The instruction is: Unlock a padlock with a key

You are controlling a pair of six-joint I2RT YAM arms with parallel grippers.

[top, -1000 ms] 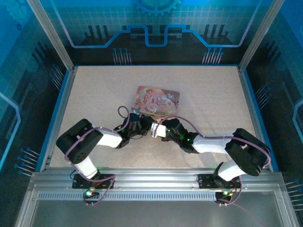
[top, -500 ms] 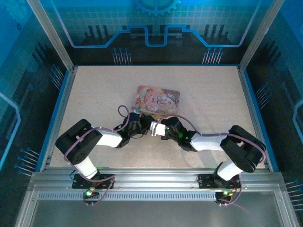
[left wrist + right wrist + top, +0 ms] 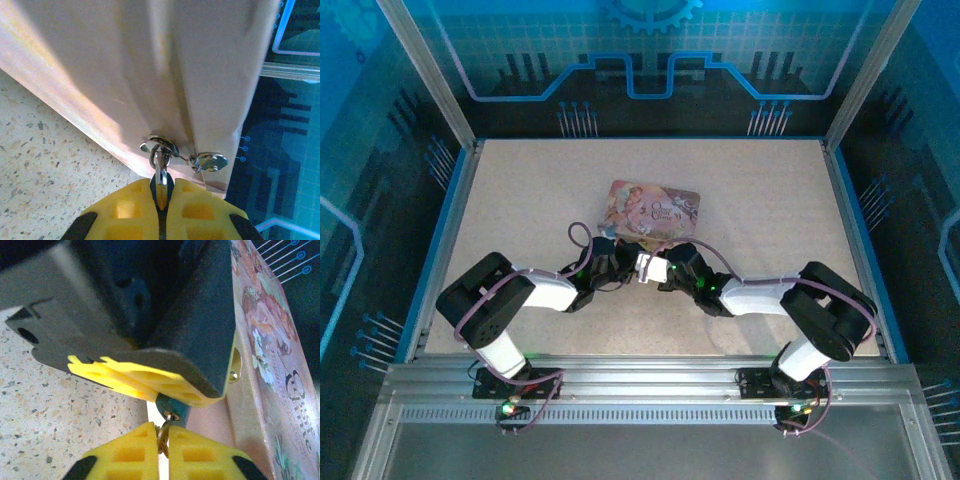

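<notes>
The pink picture-printed tin [image 3: 655,208] lies mid-table. In the left wrist view my left gripper [image 3: 162,182] is shut on the padlock [image 3: 161,186], seen edge-on. Its silvery shackle [image 3: 159,154] hooks through the ring on the tin's pale side wall [image 3: 150,75]. In the right wrist view the dark bluish padlock [image 3: 172,407] pokes out below the left gripper's yellow fingers [image 3: 150,380]. My right gripper [image 3: 163,429] is shut on the small metal key [image 3: 163,437], whose tip sits in the padlock's keyhole. From above, both grippers meet at the tin's near edge [image 3: 640,266].
The speckled table [image 3: 770,200] is ringed by a blue rim and metal frame posts. The tin's printed lid [image 3: 270,355] stands close on the right of the right gripper. A round metal latch plate [image 3: 212,161] sits on the tin's wall beside the shackle.
The right gripper has edged slightly toward the tin, and the right arm's elbow has shifted left. The left grip is unchanged; the right gripper has closed.
</notes>
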